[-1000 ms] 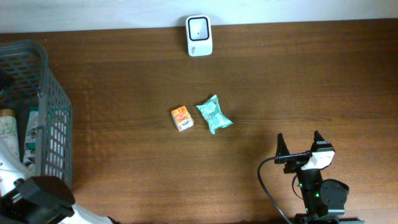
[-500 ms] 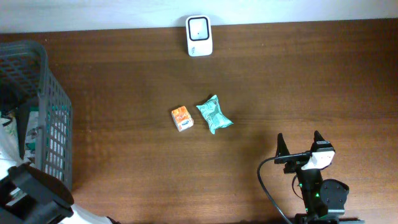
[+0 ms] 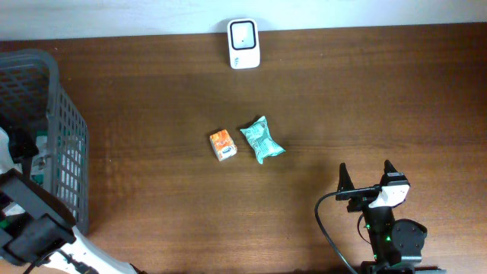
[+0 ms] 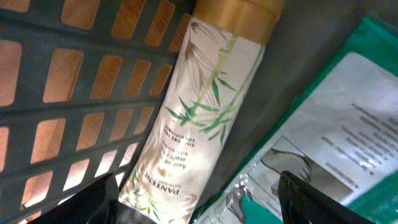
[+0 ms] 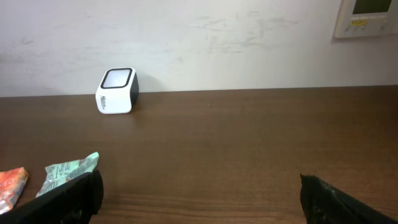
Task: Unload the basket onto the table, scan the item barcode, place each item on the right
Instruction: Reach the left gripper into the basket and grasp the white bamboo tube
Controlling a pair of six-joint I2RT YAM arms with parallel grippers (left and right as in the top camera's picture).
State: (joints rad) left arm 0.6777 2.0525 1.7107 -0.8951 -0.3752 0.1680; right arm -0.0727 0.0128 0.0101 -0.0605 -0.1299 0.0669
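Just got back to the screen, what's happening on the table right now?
The left claw is down inside the basket, open over a Pantene bottle and a green pouch; nothing is gripped yet. The right claw sits open, holding nothing. The scanner stands at the table's far edge.

Soft even light, mild sheen on table (image 3: 365,84), weak shadows, left wrist close-up clear, fairly sharp

The basket (image 3: 53,114) stands at the left edge of the table (image 3: 380,99). In it a bottle (image 4: 205,106) lies along the slotted wall, with a flat packet (image 4: 336,124) beside it. The scanner (image 3: 243,43) sits at the back middle. Before it, near the centre, 2 items lie side by side: a carton (image 3: 222,144) on the left, a pouch (image 3: 262,139) on the right.
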